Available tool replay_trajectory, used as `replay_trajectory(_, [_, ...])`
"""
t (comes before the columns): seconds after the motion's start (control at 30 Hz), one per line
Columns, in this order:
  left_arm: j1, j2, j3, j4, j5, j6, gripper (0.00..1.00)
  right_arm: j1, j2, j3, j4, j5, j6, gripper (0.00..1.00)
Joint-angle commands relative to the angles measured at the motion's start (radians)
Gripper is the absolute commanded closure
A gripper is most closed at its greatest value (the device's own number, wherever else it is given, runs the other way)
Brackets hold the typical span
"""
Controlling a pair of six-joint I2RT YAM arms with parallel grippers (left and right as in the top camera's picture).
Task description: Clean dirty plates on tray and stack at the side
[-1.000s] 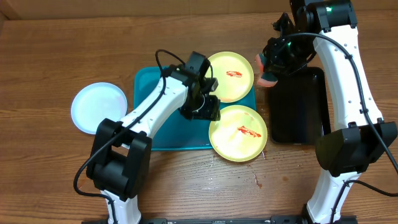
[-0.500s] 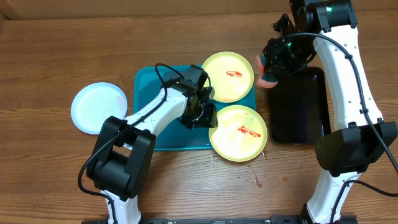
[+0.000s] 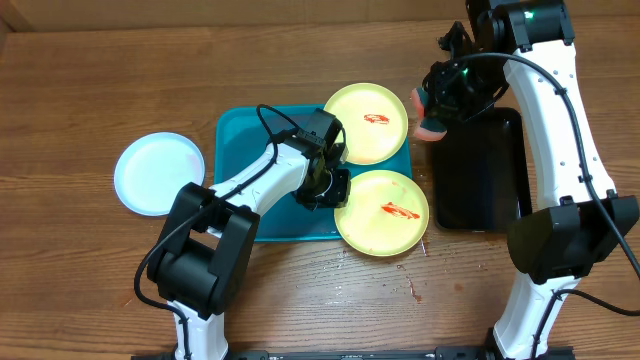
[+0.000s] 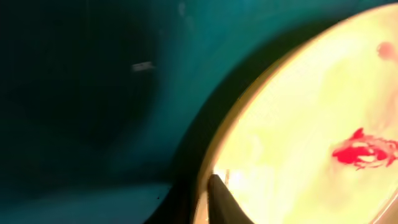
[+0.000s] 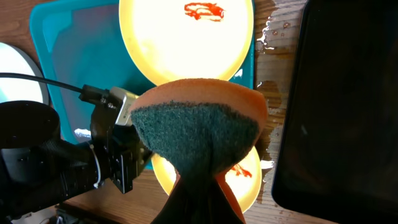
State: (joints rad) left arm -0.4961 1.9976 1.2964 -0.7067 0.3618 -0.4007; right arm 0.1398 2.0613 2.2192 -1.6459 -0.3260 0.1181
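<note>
Two pale yellow-green round plastic plates lie face up: the far plate [image 3: 366, 122] on the big turquoise plastic tray [image 3: 262, 160], at its far right corner, and the near plate [image 3: 383, 213] hanging off its near right corner. The tray's long side runs left to right. A light blue round plate [image 3: 158, 173] sits on the wooden table [image 3: 80, 100] left of it, with room all round. The left gripper [image 3: 328, 188] pinches the near plate's rim, seen close only by its wrist camera. The right gripper [image 5: 200, 196] squeezes an orange-green sponge [image 5: 199, 124].

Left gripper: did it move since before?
Yes. The left gripper moved toward the near edge of the tray, onto the rim of the nearer yellow plate.
</note>
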Motion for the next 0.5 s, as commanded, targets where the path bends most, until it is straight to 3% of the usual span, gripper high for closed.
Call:
replay_trajectory(0.0, [0.005,0.011,-0.002,-0.001,0.004,-0.007,0.96,0.003,-0.04,0.008,0.001,-0.007,-0.015,0.96])
replay_trajectory(0.27, [0.039,-0.005,0.004,-0.027,0.059,-0.003,0.96,0.003,-0.04,0.008,0.007,-0.007,-0.015,0.96])
replay_trajectory(0.47, [0.1,-0.102,0.01,-0.135,0.031,0.112,0.96,0.003,-0.04,0.007,0.021,-0.021,-0.014,0.96])
